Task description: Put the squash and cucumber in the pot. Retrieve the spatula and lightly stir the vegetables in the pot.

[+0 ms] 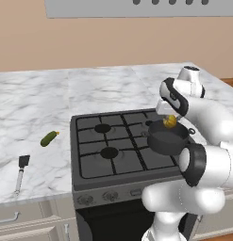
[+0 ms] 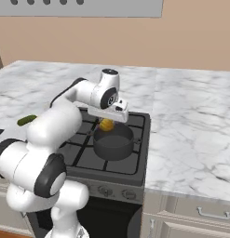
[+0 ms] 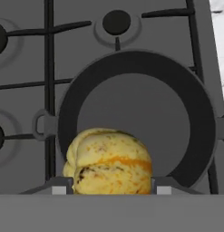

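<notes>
My gripper (image 2: 107, 122) hangs over the stove, shut on the yellow-tan squash (image 3: 109, 161), which also shows as a yellow lump (image 1: 169, 122) just above the pot's far rim. The dark round pot (image 1: 168, 137) stands on the stove's right side, its inside bare (image 3: 140, 118) in the hand view. The squash (image 2: 106, 124) is still above the pot (image 2: 113, 141), not resting in it. On the counter left of the stove lies the green cucumber (image 1: 49, 138), with its tip visible (image 2: 26, 120) behind my arm. The spatula (image 1: 21, 172) lies nearer the counter's front edge, black blade up, grey handle toward me.
The black gas stove (image 1: 113, 146) has several grates and burners, with knobs along its front. Marble counter (image 2: 195, 121) stretches to both sides. My own arm (image 1: 207, 141) bulks over the stove's right front corner. A grey hood (image 1: 137, 7) hangs above.
</notes>
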Robot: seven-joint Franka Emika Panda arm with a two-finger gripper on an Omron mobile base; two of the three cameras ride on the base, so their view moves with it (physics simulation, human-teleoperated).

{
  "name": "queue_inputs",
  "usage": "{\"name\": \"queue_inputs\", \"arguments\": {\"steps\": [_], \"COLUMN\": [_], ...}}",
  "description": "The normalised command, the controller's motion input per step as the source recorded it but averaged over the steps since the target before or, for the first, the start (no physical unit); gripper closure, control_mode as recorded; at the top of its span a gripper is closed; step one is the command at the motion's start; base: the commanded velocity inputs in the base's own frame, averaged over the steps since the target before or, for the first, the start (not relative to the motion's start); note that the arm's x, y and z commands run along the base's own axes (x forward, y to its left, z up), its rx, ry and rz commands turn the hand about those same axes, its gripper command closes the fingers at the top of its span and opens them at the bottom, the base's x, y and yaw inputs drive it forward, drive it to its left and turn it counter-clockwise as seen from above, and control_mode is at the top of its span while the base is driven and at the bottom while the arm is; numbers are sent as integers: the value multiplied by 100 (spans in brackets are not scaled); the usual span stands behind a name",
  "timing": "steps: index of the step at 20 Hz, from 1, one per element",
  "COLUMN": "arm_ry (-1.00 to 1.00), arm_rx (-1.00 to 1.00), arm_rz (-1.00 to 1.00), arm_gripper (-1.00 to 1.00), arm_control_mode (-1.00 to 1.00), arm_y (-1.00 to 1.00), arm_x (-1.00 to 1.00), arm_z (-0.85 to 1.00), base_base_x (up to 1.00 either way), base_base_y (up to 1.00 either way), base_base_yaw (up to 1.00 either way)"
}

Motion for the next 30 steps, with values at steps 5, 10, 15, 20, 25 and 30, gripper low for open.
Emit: {"name": "queue_inputs", "arguments": {"steps": [5,10,15,20,25,30], "arm_ry": [6,0,0,0,0,-1], "arm_rx": [0,0,0,0,0,0], "arm_rz": [0,0,0,0,0,0], "arm_gripper": [100,100,100,100,100,100], "arm_control_mode": [-100,-100,-100,-100,-100,-100], "arm_y": [0,0,0,-12,-9,-2], "arm_x": [5,0,0,0,9,4], "arm_z": [-62,-51,-21,0,-3,-10], "base_base_x": [0,0,0,0,0,0], "base_base_y": [0,0,0,0,0,0], "base_base_yaw": [0,0,0,0,0,0]}}
